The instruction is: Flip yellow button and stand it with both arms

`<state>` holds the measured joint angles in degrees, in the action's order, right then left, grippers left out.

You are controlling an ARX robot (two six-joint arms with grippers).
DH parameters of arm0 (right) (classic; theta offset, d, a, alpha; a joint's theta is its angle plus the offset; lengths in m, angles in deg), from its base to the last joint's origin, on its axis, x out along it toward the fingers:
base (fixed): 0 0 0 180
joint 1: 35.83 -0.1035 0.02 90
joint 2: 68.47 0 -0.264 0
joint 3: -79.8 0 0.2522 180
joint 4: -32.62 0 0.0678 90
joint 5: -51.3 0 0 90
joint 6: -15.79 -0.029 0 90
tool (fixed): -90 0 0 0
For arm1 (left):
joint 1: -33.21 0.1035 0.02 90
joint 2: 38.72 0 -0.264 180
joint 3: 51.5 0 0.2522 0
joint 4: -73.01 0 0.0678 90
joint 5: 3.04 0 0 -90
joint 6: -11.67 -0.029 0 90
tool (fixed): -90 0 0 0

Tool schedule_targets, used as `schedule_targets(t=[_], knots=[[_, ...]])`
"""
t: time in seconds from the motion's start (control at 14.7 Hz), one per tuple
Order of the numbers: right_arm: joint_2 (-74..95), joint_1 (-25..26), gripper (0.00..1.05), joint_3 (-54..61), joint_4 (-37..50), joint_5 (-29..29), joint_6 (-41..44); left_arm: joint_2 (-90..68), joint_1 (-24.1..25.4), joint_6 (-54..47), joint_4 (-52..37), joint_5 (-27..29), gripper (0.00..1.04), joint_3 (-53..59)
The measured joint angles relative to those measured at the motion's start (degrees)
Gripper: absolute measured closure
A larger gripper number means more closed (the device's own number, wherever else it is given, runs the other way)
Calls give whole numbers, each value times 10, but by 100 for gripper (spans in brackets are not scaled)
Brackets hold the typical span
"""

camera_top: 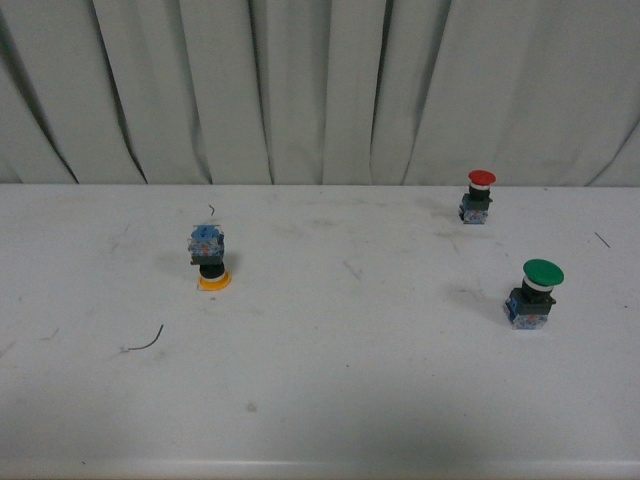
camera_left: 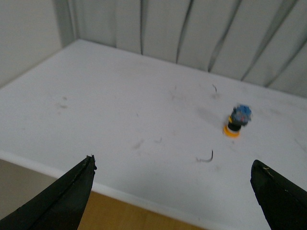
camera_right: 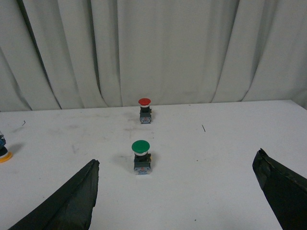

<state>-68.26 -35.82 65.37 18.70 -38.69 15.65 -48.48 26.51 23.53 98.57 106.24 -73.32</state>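
The yellow button (camera_top: pixel 209 257) stands upside down on the white table (camera_top: pixel 330 400), left of centre, yellow cap on the tabletop and blue base up. The left wrist view shows the yellow button (camera_left: pixel 237 121) far ahead of my open left gripper (camera_left: pixel 173 178), whose fingertips (camera_left: pixel 86 167) hang near the table's front edge with nothing between them. My right gripper (camera_right: pixel 177 178) is open and empty; the green and red buttons show in that view, and part of the yellow button at its left border. Neither arm appears in the front view.
A red-capped button (camera_top: pixel 478 196) stands upright at the back right, a larger green-capped button (camera_top: pixel 534 292) nearer on the right. A short dark wire scrap (camera_top: pixel 148 342) lies in front of the yellow button. A grey curtain (camera_top: pixel 320 90) hangs behind the table.
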Motion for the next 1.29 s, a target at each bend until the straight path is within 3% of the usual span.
schedule_targets(t=[0.07,0.2,0.41,0.54,0.88,1.29], knots=[[0,0,7,0,0,0,0,0,-10,4,-7,8,7,-17],[0,0,7,0,0,0,0,-42,14,0,-78,-40,7,-38],[0,0,7,0,0,0,0,-304,74,-22,-301,-157,7,-74],[0,0,7,0,0,0,0,-515,98,-36,-416,-214,7,-191],[0,0,7,0,0,0,0,-913,30,-59,-325,-198,7,-496],[0,0,7,0,0,0,0,-1098,-29,-64,-182,-172,7,-701]])
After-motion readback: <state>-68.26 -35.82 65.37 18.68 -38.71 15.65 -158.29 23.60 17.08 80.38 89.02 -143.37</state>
